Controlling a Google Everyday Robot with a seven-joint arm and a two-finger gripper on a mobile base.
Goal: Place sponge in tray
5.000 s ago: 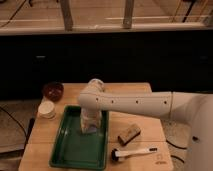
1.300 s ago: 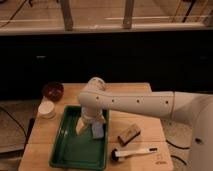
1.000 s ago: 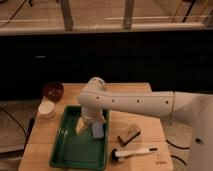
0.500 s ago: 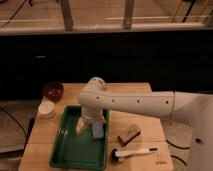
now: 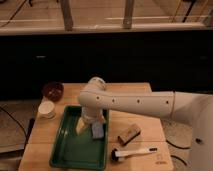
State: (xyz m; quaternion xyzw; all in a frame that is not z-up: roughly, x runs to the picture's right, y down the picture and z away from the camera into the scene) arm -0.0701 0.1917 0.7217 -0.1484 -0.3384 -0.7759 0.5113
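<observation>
The green tray (image 5: 67,152) lies on the left half of the wooden table (image 5: 132,95). A blue-grey sponge (image 5: 98,131) sits at the tray's right side, near its rim. My gripper (image 5: 89,124) hangs at the end of the white arm (image 5: 135,102), over the tray's far part and right at the sponge, which shows just below and to the right of it. I cannot tell whether it touches the sponge.
A brown block (image 5: 129,134) lies on the table right of the tray. A white brush with a dark head (image 5: 131,152) lies near the front edge. A dark red bowl (image 5: 52,91) and a white cup (image 5: 47,109) stand at the left.
Five seconds ago the gripper hid the sponge over the tray. Now the blue-grey sponge shows in the tray below it. Nothing has visibly moved in the last second.
</observation>
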